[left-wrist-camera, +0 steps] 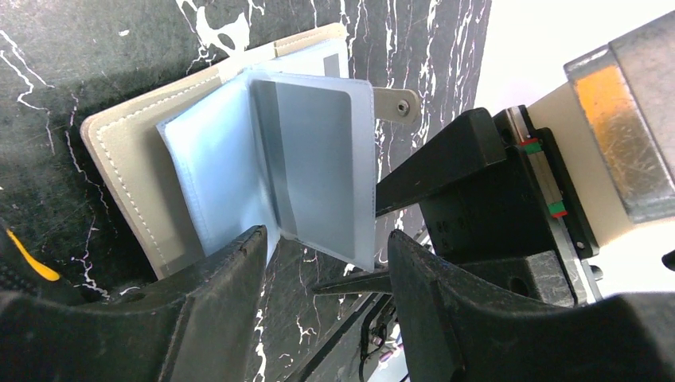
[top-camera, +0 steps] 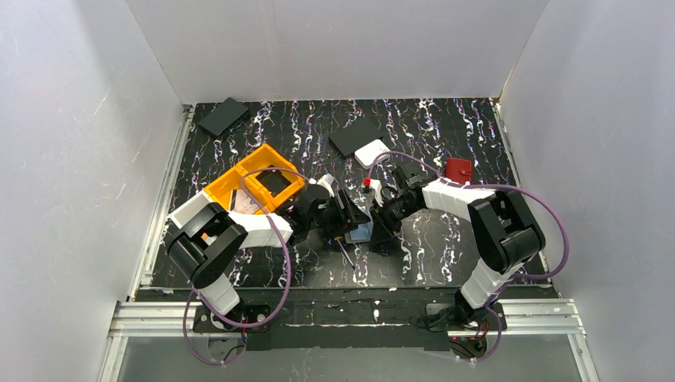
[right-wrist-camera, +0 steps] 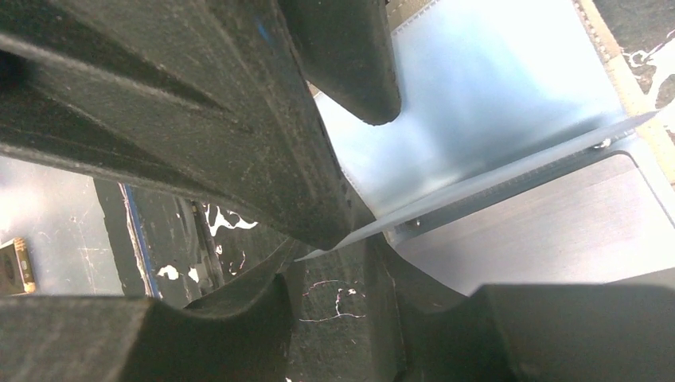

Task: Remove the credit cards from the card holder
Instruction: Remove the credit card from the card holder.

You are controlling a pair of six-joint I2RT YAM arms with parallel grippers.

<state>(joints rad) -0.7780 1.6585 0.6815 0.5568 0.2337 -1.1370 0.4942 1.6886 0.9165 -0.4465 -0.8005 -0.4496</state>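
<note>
nearest the arm bases, a screwdriver (top-camera: 347, 255) lies on the black marbled table (top-camera: 446, 239), just beside the card holder (left-wrist-camera: 127, 159). the card holder lies open and flat at the middle of the table, between the two arms, with its taupe cover down and its pale blue sleeves up. one clear sleeve leaf (left-wrist-camera: 362, 175) stands raised from the spine with a grey credit card (left-wrist-camera: 314, 159) inside it. the left gripper (left-wrist-camera: 326, 267) hangs at the holder's near edge with its jaws parted. the lower edge of the raised leaf sits in the gap, and nothing is clamped. the right gripper (right-wrist-camera: 350, 247) comes in from the other side, its fingers (left-wrist-camera: 446, 155) above and below the leaf's free corner. its wrist view is close, and it merely straddles the leaf without pinching it. farther back, an orange bin (top-camera: 255, 185) stands on the left, and a white box (top-camera: 372, 153) and a small red object (top-camera: 458, 169) on the right. a flat black rectangle (top-camera: 356, 134) touches the white box, and another black slab (top-camera: 224, 116) lies in the far left corner.
</note>
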